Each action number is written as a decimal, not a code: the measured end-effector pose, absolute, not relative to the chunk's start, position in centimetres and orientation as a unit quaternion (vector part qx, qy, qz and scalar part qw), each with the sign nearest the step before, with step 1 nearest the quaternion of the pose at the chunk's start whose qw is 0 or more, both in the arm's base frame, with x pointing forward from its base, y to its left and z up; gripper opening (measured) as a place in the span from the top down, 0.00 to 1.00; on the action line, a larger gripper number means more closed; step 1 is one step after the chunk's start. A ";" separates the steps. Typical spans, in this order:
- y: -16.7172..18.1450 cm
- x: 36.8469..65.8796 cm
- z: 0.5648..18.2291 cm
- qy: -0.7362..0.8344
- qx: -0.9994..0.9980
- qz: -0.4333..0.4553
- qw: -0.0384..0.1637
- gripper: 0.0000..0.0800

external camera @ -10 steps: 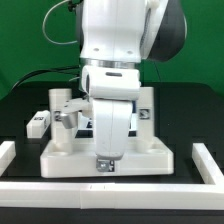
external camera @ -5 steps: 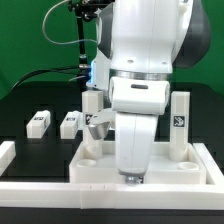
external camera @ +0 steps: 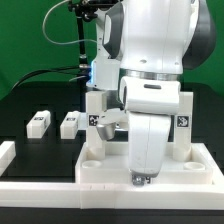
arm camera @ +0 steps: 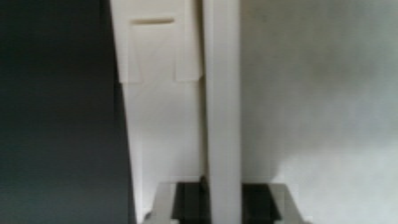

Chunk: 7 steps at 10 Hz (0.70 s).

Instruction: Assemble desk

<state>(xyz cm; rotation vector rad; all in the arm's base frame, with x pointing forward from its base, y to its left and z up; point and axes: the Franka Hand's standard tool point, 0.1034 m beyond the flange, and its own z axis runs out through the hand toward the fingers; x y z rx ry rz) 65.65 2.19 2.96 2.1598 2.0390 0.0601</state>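
White plastic made up nearly every part on the black surface [external camera: 35, 100]. The desk top [external camera: 100, 166], a wide tray-like piece with a raised edge, lay flat at the front of the scene. It sat toward the exterior view's right, just behind a low white barrier [external camera: 40, 194] that ran along the front.

Two legs stood upright on the desk top. The first upright leg [external camera: 96, 110] was near the far corner on the exterior view's left. The second upright leg [external camera: 184, 110] was near the far corner on the exterior view's right. Each showed a black-and-white square tag on its front face. Whether they were fixed into the top or only standing there, I could not tell.

One loose leg [external camera: 38, 122] and a second loose leg [external camera: 70, 124] lay side by side on the surface at the exterior view's left, well apart from the desk top.

The robot arm [external camera: 150, 60] bent down over the desk top and hid its middle part. The jaws were at the front edge of the top and were closed on it. In the wrist view the thin rim [arm camera: 215, 110] ran straight between the two dark fingers [arm camera: 183, 205], which pinched it from both sides. This view was blurred, so finer details could not be read.
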 end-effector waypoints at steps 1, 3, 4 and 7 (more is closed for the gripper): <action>2.2 65.3 2.9 0.684 0.725 0.015 0.081 0.92; 2.2 64.9 2.9 0.684 0.725 0.009 0.077 0.52; 2.1 64.9 2.9 0.684 0.726 0.009 0.077 0.52; 2.0 64.9 2.8 0.683 0.726 0.009 0.076 0.22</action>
